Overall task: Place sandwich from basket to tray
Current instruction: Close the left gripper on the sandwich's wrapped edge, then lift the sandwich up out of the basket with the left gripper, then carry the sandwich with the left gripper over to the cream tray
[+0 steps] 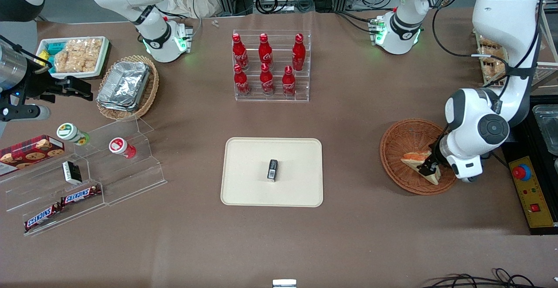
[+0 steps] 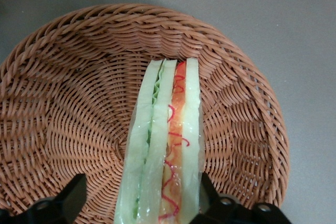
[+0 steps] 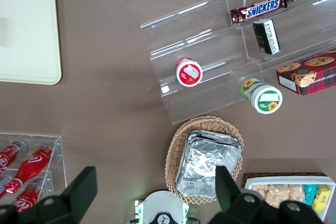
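The sandwich (image 1: 416, 160), a wrapped wedge of white bread with orange-red and green filling, lies in the reddish-brown wicker basket (image 1: 394, 142) toward the working arm's end of the table. My left gripper (image 1: 429, 167) is down in the basket, open, its fingers on either side of the sandwich (image 2: 168, 145). One finger (image 2: 208, 191) is against the bread; the other finger (image 2: 76, 195) stands apart from it over the basket floor (image 2: 68, 108). The cream tray (image 1: 248, 183) lies mid-table, nearer the front camera than the bottle rack.
A small dark packet (image 1: 272, 169) stands on the tray. A clear rack of red bottles (image 1: 270, 68) stands farther back. A tan basket of foil containers (image 1: 126, 85), a white snack tray (image 1: 74, 55) and a clear stepped shelf (image 1: 87, 179) lie toward the parked arm's end.
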